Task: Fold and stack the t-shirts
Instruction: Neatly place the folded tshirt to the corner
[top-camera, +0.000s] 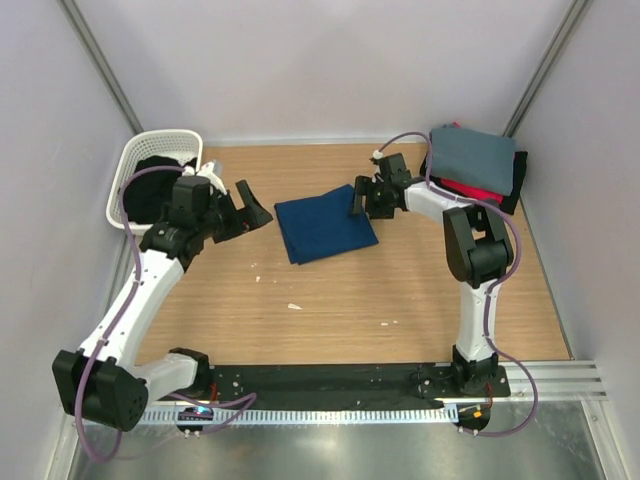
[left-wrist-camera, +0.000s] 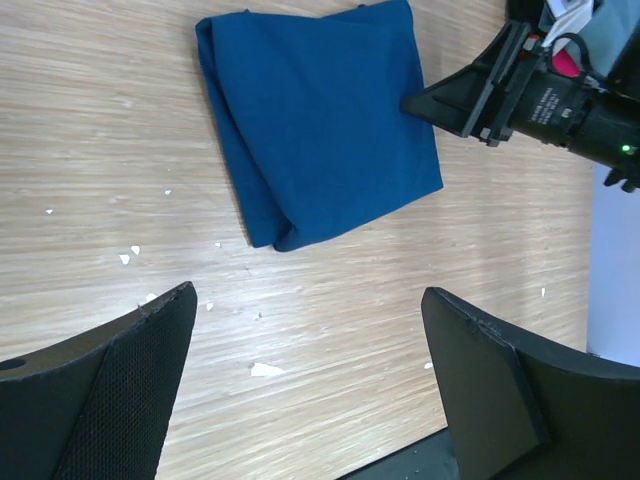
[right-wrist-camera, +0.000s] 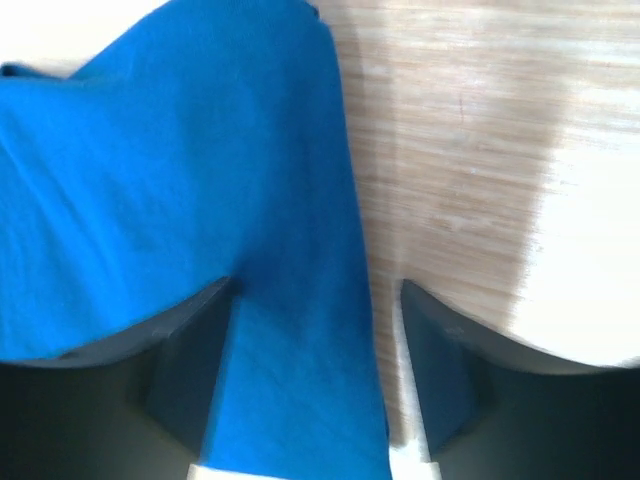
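Wooden tabletop (top-camera: 400, 290) bears your folded navy t-shirt (top-camera: 325, 227), lying flat. At its right edge, note the right gripper (top-camera: 357, 200), jaws spread astride the cloth. Left of the shirt, the left gripper (top-camera: 250, 212) hangs spread, clear. Stacked tees (top-camera: 472, 160) sit further right.

The blue t-shirt (top-camera: 325, 228) is plain and dark. The desk (top-camera: 400, 290) is light brown wood with thin stripes. The basket (top-camera: 135, 160) is white. Piled up: a grey t-shirt (top-camera: 472, 152), a red t-shirt (top-camera: 478, 190), a black t-shirt (top-camera: 517, 180).
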